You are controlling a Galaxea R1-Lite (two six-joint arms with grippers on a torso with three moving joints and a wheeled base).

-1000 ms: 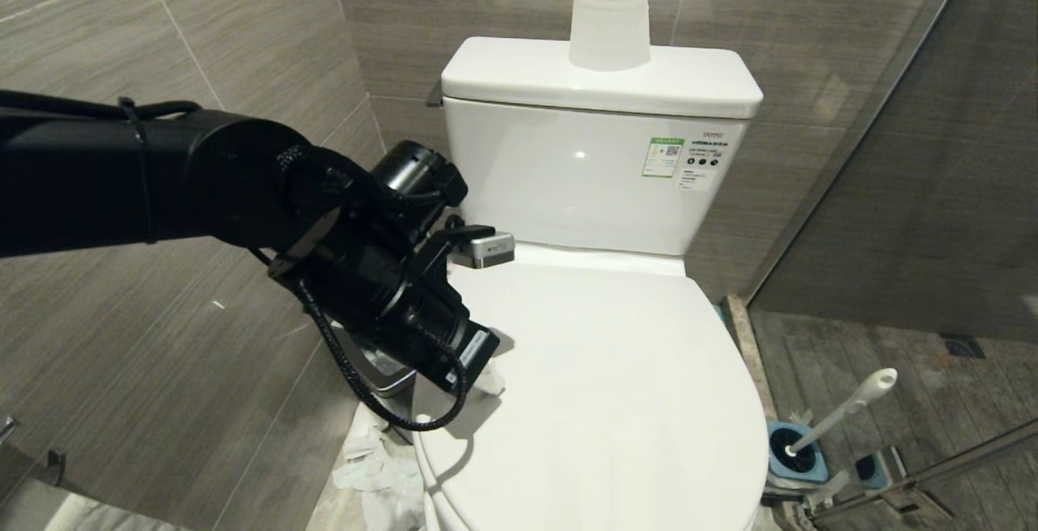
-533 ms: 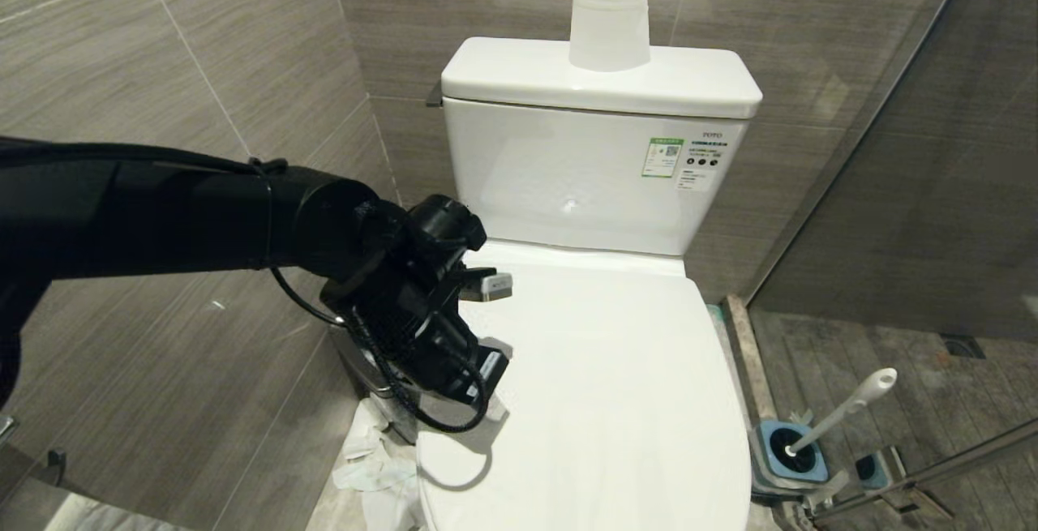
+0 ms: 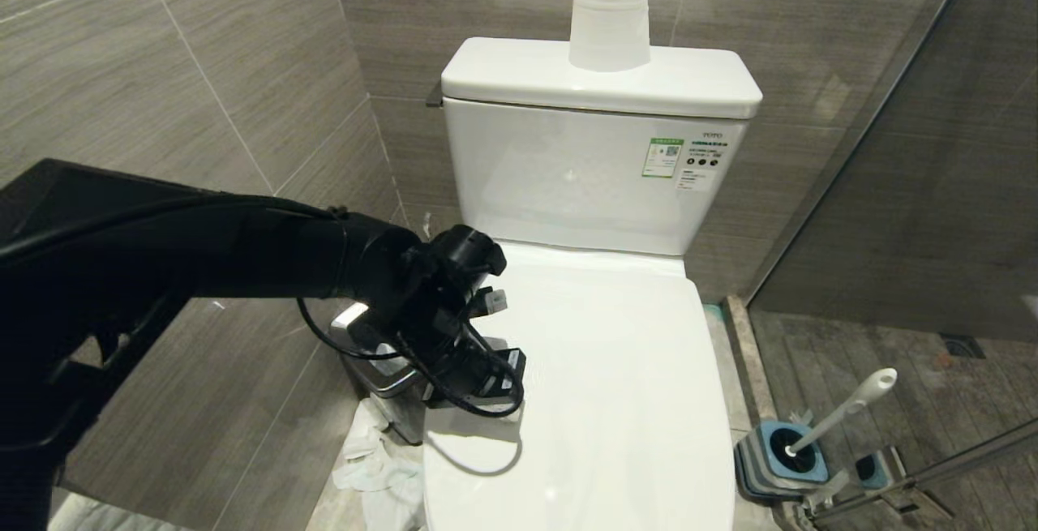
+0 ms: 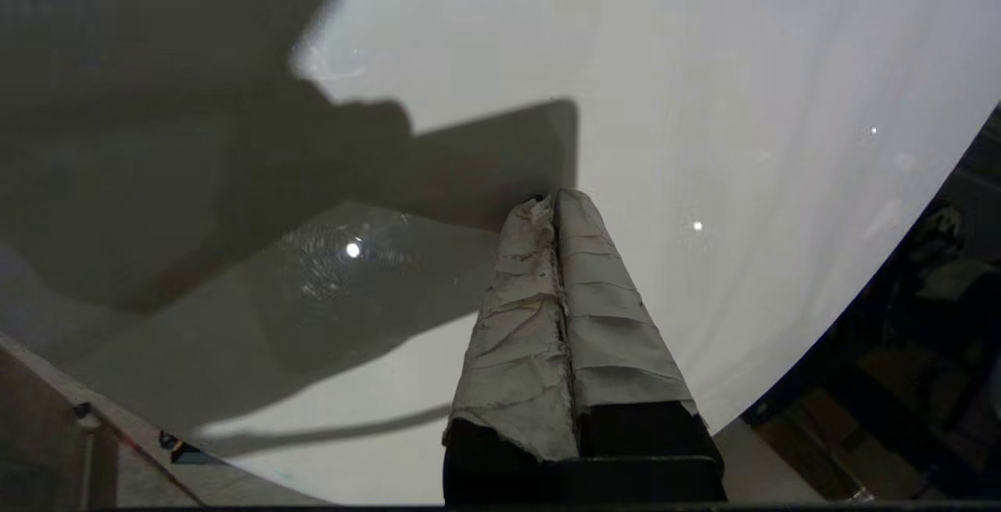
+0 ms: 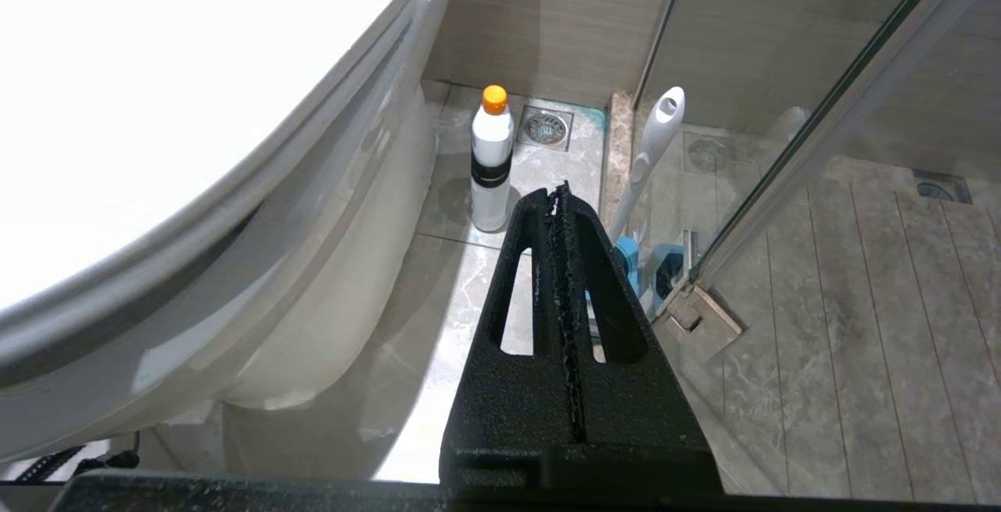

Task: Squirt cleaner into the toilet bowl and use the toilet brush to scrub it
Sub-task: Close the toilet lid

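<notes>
White porcelain fills the head view: the toilet bowl (image 3: 600, 401) has its lid down, a paper roll (image 3: 608, 22) standing on the tank above. From the left, the black left arm reaches in nearly level, its wrist bent downward so the left gripper (image 3: 495, 389) hangs at the lid's left edge, just in front of a steel-rimmed bin (image 3: 381, 369). The toilet brush (image 3: 839, 413) leans in its blue holder on the floor to the right of the bowl; crumpled paper (image 3: 377, 466) lies on the left.

From the left wrist, the tape-wrapped fingers (image 4: 539, 316) are pressed together with nothing between them, the left gripper (image 4: 554, 201) pointing down at the glossy lid; whether the tips actually touch it is hard to judge.

Only the right wrist view shows the cleaner (image 5: 491, 164), upright on the floor tiles beside the bowl's base, near the brush handle (image 5: 649, 152). The right gripper (image 5: 559, 187) hangs low beside the toilet, black jaws closed and empty.
</notes>
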